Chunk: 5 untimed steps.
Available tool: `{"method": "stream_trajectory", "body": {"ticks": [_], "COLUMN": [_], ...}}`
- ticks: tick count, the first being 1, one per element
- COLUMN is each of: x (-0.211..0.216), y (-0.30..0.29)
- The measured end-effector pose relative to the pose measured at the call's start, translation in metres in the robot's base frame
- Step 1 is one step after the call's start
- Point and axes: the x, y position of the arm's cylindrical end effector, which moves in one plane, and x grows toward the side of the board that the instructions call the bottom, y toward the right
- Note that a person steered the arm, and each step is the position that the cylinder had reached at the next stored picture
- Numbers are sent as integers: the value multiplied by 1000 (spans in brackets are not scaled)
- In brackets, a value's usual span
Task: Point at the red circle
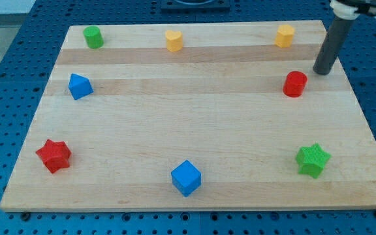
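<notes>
Nearest the camera sits a blue cube block (186,177), well away from the work. Up at the view's right, the red circular cylinder block (295,84) stands just beside my tip (321,72), which lies to its upper right, apart from it. With no claw to open or close, the rod should ease closer slowly and stop short, so the block isn't nudged.

On my board (194,130) I count eight blocks: two red (295,84) (53,155), two green (93,37) (313,160), two yellow (173,40) (284,36), two blue (79,86) (186,177), plus my one tip (321,72).
</notes>
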Motion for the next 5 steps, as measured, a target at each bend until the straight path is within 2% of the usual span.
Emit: {"method": "stream_trajectory", "body": {"ticks": [1, 5], "x": [-29, -31], "y": [54, 37]}}
